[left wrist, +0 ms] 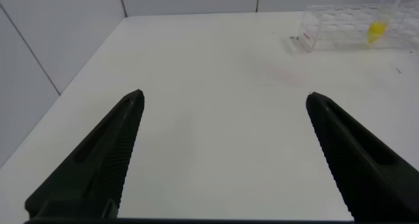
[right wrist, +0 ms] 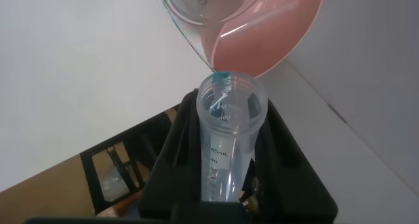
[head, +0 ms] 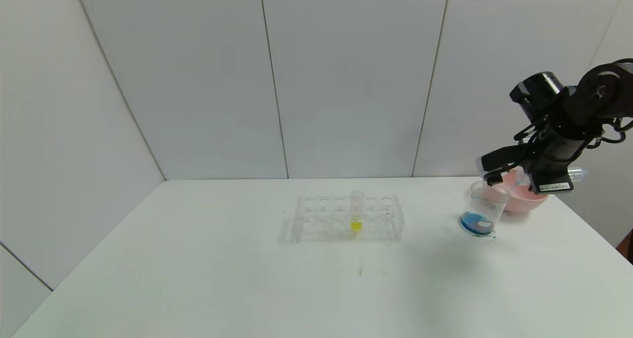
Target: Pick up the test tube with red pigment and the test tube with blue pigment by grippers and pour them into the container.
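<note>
My right gripper (head: 494,176) is shut on the test tube with blue pigment (head: 576,174), which is tipped nearly level with its mouth at the rim of the container (head: 483,207). The container is a clear beaker holding blue liquid with a pale reddish patch at its bottom. In the right wrist view the tube (right wrist: 226,139) looks almost drained, with a blue trace at its lip touching the beaker's spout (right wrist: 196,34), and the right gripper (right wrist: 229,119) clamps its sides. The left gripper (left wrist: 224,99) hovers open over bare table. The test tube with red pigment lies in the pink bowl.
A pink bowl (head: 524,198) stands just behind the beaker, near the table's right edge. A clear tube rack (head: 326,219) sits mid-table holding a tube with yellow liquid (head: 356,212). The rack also shows far off in the left wrist view (left wrist: 340,31).
</note>
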Action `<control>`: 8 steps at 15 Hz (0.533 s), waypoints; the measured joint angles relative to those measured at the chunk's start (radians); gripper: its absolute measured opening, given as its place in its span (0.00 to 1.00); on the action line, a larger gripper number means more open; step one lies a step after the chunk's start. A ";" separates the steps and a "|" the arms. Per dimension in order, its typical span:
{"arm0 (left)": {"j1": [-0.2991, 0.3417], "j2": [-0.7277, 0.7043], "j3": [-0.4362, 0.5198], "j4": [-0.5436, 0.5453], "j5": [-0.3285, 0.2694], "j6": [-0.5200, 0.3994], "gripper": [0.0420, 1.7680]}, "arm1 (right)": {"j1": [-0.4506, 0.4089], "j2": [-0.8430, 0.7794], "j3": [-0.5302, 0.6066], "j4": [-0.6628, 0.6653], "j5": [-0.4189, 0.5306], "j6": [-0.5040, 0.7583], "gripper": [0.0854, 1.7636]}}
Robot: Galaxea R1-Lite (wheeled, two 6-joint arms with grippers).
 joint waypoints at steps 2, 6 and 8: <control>0.000 0.000 0.000 0.000 0.000 0.000 1.00 | 0.012 0.000 0.000 -0.006 -0.032 -0.005 0.26; 0.000 0.000 0.000 0.000 0.000 0.000 1.00 | 0.043 0.002 0.000 -0.001 -0.099 -0.004 0.26; 0.000 0.000 0.000 0.000 0.000 0.000 1.00 | 0.055 0.005 0.000 0.000 -0.105 0.000 0.26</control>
